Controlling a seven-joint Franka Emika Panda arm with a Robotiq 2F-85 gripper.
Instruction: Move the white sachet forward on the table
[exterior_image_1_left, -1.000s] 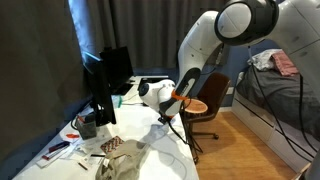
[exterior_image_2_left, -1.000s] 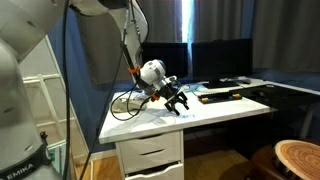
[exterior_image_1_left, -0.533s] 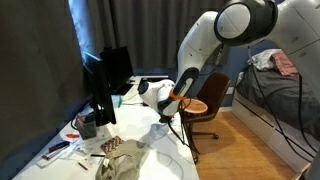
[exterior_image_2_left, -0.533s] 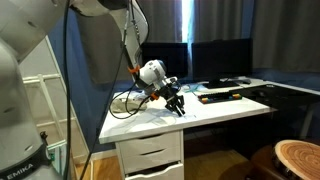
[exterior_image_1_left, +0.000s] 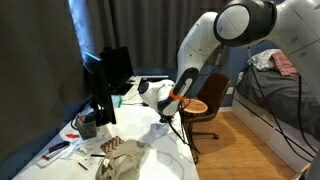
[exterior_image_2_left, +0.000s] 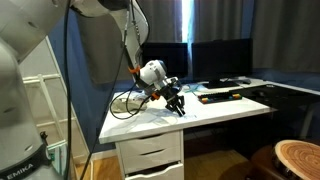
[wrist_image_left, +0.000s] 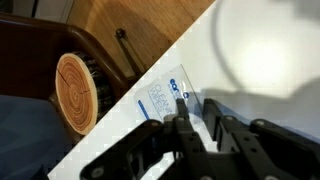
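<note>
The white sachet (wrist_image_left: 157, 98) with blue print lies flat on the white table (wrist_image_left: 260, 60), near its edge. In the wrist view my gripper (wrist_image_left: 196, 108) points down on it, and its black fingers (wrist_image_left: 181, 108) stand close together with the sachet's right-hand end between them. In both exterior views the gripper (exterior_image_1_left: 177, 116) (exterior_image_2_left: 180, 109) is down at the tabletop (exterior_image_2_left: 150, 122) near the front edge. The sachet is too small to make out in those views.
A dark monitor (exterior_image_1_left: 106, 82) stands at the back of the table. A crumpled cloth (exterior_image_1_left: 122, 160) and small items lie at one end, cables (exterior_image_2_left: 124, 103) and a flat dark item (exterior_image_2_left: 220, 95) elsewhere. A round slice of wood lies on a brown chair beside the table edge.
The jaws have closed in from wide apart onto the sachet's end. The arm has stayed where it was.
</note>
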